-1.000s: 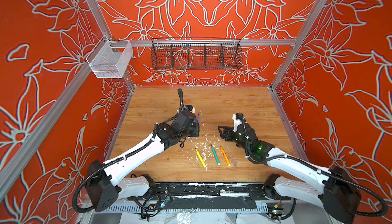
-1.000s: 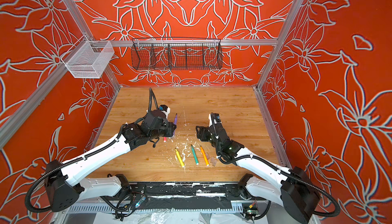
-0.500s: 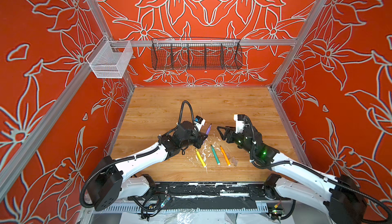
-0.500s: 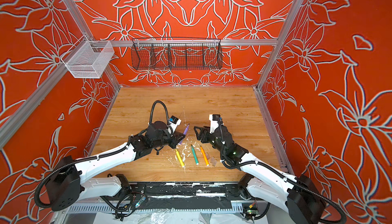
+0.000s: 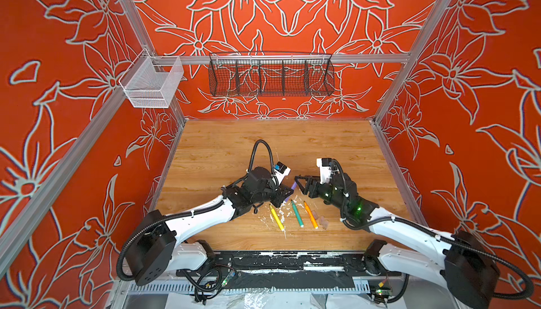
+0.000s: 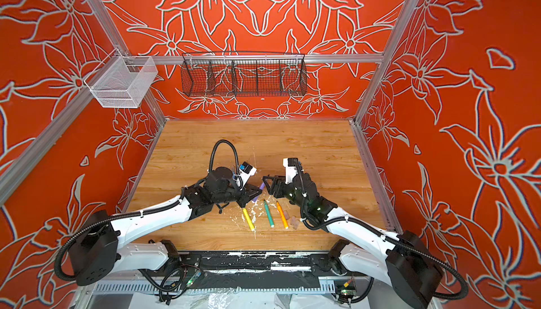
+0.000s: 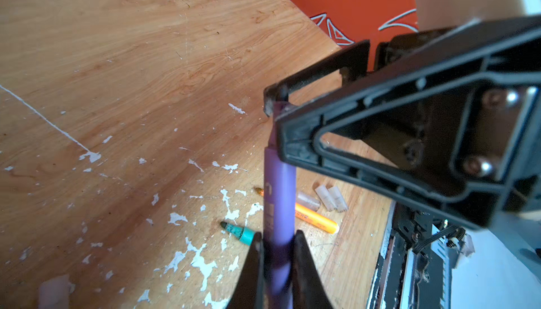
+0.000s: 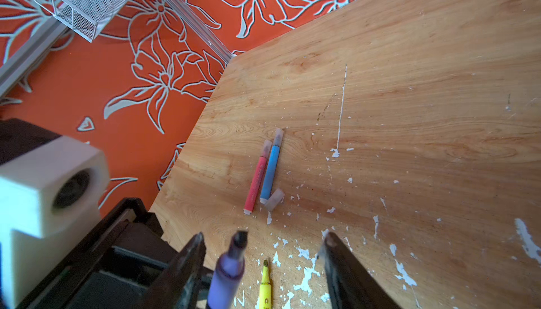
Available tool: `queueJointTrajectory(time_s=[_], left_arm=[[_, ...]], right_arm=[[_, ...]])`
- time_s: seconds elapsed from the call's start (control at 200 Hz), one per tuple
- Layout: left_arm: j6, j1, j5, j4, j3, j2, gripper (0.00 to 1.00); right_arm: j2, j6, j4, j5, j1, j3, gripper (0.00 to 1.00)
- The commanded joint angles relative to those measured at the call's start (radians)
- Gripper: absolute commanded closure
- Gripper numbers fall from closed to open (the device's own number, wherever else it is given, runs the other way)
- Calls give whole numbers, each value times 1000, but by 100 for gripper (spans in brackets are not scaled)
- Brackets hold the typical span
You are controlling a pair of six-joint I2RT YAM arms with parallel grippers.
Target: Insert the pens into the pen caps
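The task is judged about a third done: the pink pen (image 8: 257,180) and blue pen (image 8: 270,170) lie capped on the surface (image 5: 263,146), a loose cap (image 8: 275,199) just beside the blue one's end. The purple pen (image 7: 279,193) is gripped in the clenched left pincer (image 7: 278,235), its bare tip placed between the spread jaws of the released right pincer (image 8: 263,235), where no cap is seen. The yellow pen (image 5: 276,218), green pen (image 5: 297,213) and orange pen (image 5: 311,215) are uncapped, with three caps (image 7: 323,197) beside the orange.

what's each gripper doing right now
left gripper: shut on the purple pen.
right gripper: open, jaws either side of that pen's tip.
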Motion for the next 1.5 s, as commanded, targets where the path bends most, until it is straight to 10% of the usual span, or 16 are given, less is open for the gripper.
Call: queueJointTrajectory(time_s=[0.0, 0.701, 0.806, 1.036, 1.491], left_arm=[[24, -8, 24, 35, 28, 13, 100], [21, -10, -17, 67, 56, 78, 100], [14, -10, -14, 76, 54, 87, 82], [11, -10, -45, 82, 59, 109, 61], [-5, -10, -26, 102, 73, 154, 75]], right_arm=[[16, 31, 40, -28, -5, 3, 35], [135, 148, 110, -155, -5, 28, 92], [145, 153, 114, -163, -5, 31, 98], [137, 158, 123, -168, -5, 27, 100], [112, 172, 132, -188, -5, 24, 100]])
